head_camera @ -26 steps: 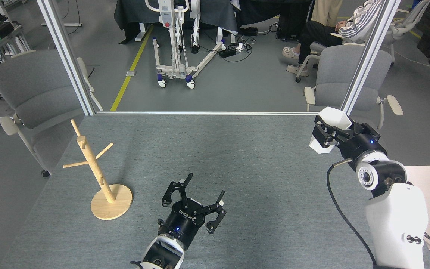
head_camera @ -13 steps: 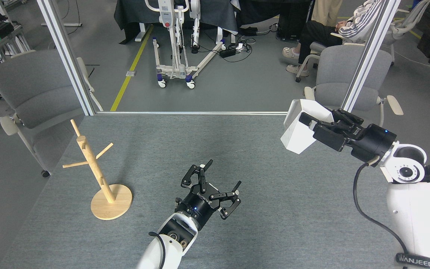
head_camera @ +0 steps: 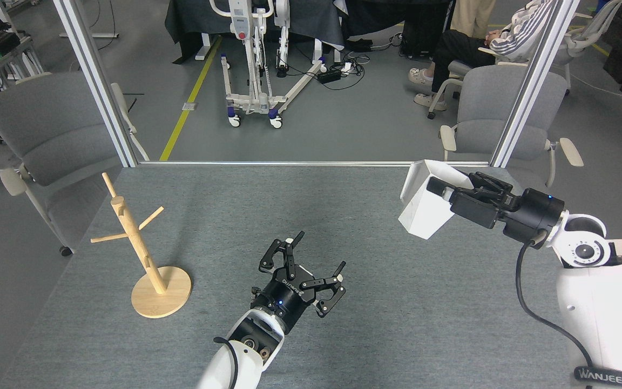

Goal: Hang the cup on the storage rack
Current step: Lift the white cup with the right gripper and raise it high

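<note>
**Observer:** Run it left to right for me. What's different from a second ago?

**Operator:** The storage rack (head_camera: pixel 146 254) at the table's left hasn't budged, and its pegs are bare. My left gripper (head_camera: pixel 311 265) has crept up and right toward the middle of the grey table (head_camera: pixel 343 205); its fingers are spread wide with nothing between them. The big change is on the right: my right gripper (head_camera: pixel 443 192) has swung the cup (head_camera: pixel 424 202) inward and tipped it over, so it now hangs on its side above the table instead of being held more upright over the far right corner. The fingers are clamped on its rim wall.

**Observer:** So what does that mean for hanging it?

**Operator:** I read it as a handover setting up. The cup is well apart from the rack, and I can't make out the handle from here.
</note>
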Motion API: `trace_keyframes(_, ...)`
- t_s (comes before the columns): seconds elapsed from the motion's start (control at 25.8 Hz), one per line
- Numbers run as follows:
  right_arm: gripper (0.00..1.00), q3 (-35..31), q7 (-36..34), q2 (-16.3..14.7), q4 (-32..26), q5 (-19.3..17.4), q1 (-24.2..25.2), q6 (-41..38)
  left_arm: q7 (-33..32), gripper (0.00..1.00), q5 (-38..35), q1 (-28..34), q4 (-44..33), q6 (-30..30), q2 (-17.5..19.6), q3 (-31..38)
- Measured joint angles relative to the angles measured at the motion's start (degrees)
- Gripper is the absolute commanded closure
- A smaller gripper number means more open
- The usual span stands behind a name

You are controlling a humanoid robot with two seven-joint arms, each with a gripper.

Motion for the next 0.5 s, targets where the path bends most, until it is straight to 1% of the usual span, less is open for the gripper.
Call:
trace_keyframes(0.08,1.00,0.23,-0.12,0.78,-1.58,2.40,-0.03,0.00,0.00,0.01,0.00,0.04,-0.07,0.07,0.03,0.00)
trace_keyframes(0.23,1.00,0.33,-0.57,1.27,-5.72,6.38,-0.08,-0.01,0.02,0.01,0.00,0.07,-0.14,0.08,0.02,0.00)
trace_keyframes(0.35,1.00,-0.02,-0.65,1.68,-10.37,10.92,-0.18,-0.01,0.02,0.01,-0.03,0.06,-0.10,0.08,-0.11,-0.06)
trace_keyframes(0.5,1.00,-0.27,-0.74,2.11,-18.07,15.24,-0.21,0.59,0.02,0.01,-0.08,-0.02,-0.07,0.08,-0.24,-0.08)
